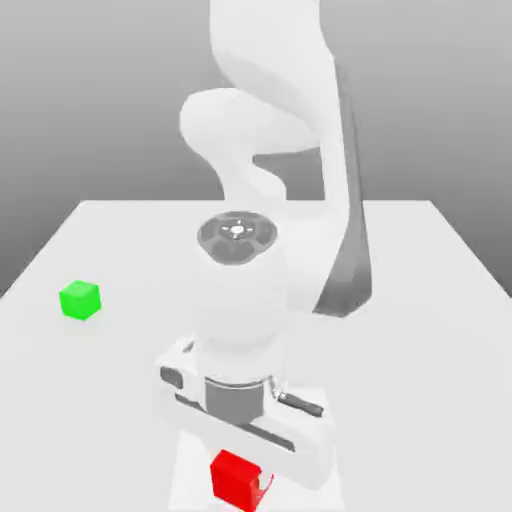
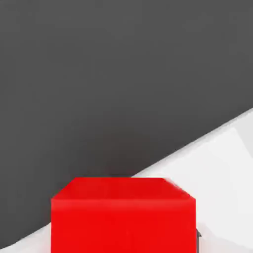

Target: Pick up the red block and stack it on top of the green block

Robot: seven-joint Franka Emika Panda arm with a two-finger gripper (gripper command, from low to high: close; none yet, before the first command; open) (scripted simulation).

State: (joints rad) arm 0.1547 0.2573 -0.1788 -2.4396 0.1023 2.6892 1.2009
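Down low at the near edge of the table (image 1: pixel 420 300), the arm has its hand bent straight over the red block (image 1: pixel 236 478), which sits under the gripper (image 1: pixel 250 478) at the bottom of the exterior view. The jaws are drawn in tight, and since the block sits right between them, hard against the hand, they look closed on it rather than on empty air. Whether the block has left the table cannot be told; it seems at or just above the surface.

From the hand view, the red block (image 2: pixel 123 217) looms close and centred, its top face level and its front edge square to the camera. That squareness suggests the hand was aligned with the block's sides so the fingers press on flat faces, which should keep the cube from twisting in the grip.

Meanwhile the green block (image 1: pixel 80 300) rests alone on the table, well apart from the red one, toward the exterior view's left and farther back. It stands clear of the arm, so its top is free to receive the red cube.

Judged from this, the grasp is the step in hand; lifting, carrying across and setting down remain.
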